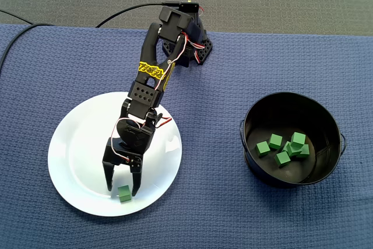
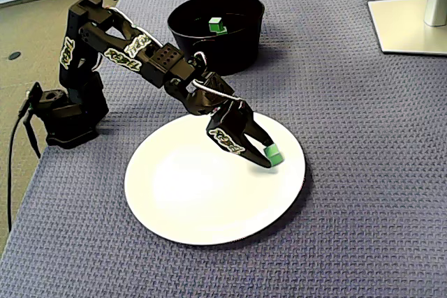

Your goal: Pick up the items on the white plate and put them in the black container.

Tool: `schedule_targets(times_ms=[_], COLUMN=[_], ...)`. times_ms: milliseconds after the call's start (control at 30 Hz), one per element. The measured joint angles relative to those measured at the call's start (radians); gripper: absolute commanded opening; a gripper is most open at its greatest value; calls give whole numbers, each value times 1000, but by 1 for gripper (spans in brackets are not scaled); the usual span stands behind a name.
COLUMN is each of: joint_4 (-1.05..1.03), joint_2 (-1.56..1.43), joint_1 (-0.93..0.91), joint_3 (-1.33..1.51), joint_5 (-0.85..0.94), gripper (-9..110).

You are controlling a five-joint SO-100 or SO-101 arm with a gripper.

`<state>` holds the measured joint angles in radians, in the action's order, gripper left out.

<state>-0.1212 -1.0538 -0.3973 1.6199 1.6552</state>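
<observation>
A: Starting big: blue woven cloth (image 1: 233,68) over the whole table, then the white plate (image 1: 70,144) toward the left of the top-down fixed view. Carrying what?

B: Only one green cube (image 1: 124,193), close to the plate's near rim.

A: And the black container (image 1: 252,144)?

B: Well apart to the right, upright, holding a handful of matching green cubes (image 1: 285,148) bunched on its floor.

A: Gripper (image 1: 122,191)?

B: Spread open and down at the plate, one jaw either side of the cube, with slivers of white between in the top-down view. Not yet pinching.

A: Handling?

B: Probably light, stiff, small and flat-faced. Best squeezed across two opposite faces, centred and low. Likely to skid on the glossy plate, or to twist out if caught on a corner.
</observation>
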Motion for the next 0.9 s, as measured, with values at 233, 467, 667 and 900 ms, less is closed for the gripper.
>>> schedule_targets(times_ms=[233,467,667,900], joint_4=[20,21,25,55], joint_2=[18,23,28,28], joint_1=[2,5,23,23], joint_3=[2,-17,-17,-17], joint_5=[-15,-61,-80,-100], gripper=[7,7,0,0])
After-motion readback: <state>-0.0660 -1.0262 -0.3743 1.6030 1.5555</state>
